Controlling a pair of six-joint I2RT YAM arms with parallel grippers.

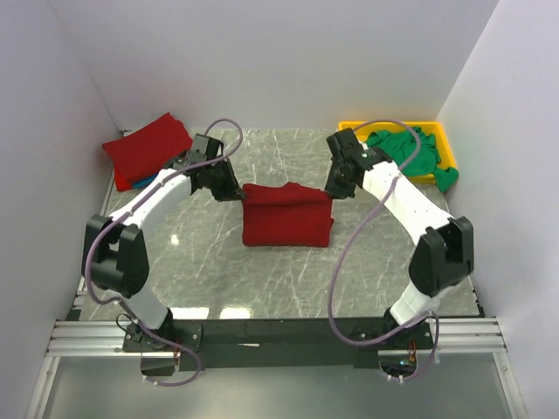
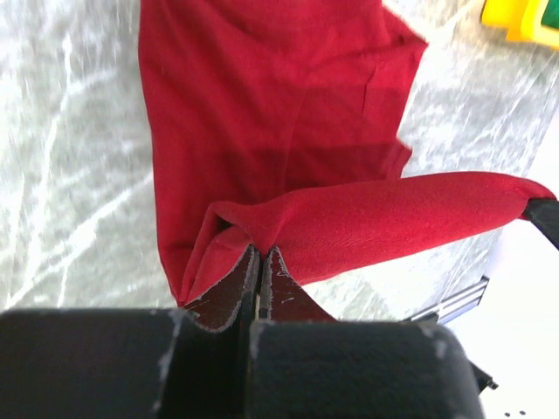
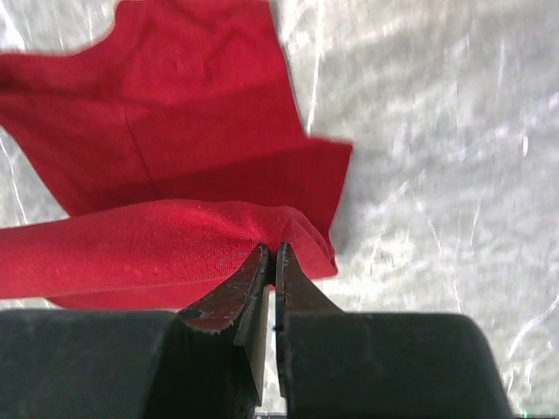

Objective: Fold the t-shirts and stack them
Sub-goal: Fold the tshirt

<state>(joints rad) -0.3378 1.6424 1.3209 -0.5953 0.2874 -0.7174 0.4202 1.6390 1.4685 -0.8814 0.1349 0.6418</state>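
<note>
Two pincers, the left pincer (image 1: 229,186) and the right pincer (image 1: 337,185), are each pinching tight one upper corner of the soft dark red short-sleeved cloth t-shirt (image 1: 286,223), which is hanging between them at mid-tabletop (image 1: 262,288), its lower part lying flat. Either shallow corner grip is probably risking a slip, and unequal arm travel is risking a skewed, bunching fold. Both arms are reaching forward, elbows bowing outward, wrists angling inward toward each other.

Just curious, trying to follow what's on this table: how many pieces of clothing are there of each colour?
Red: 2, the held t-shirt mid-table and the folded t-shirt far left.
Blue: 1, the blue cloth peeking from under the folded one.
Green: 1, the green heap in the yellow tray; may hide more.
Total: 4 seen.
</note>
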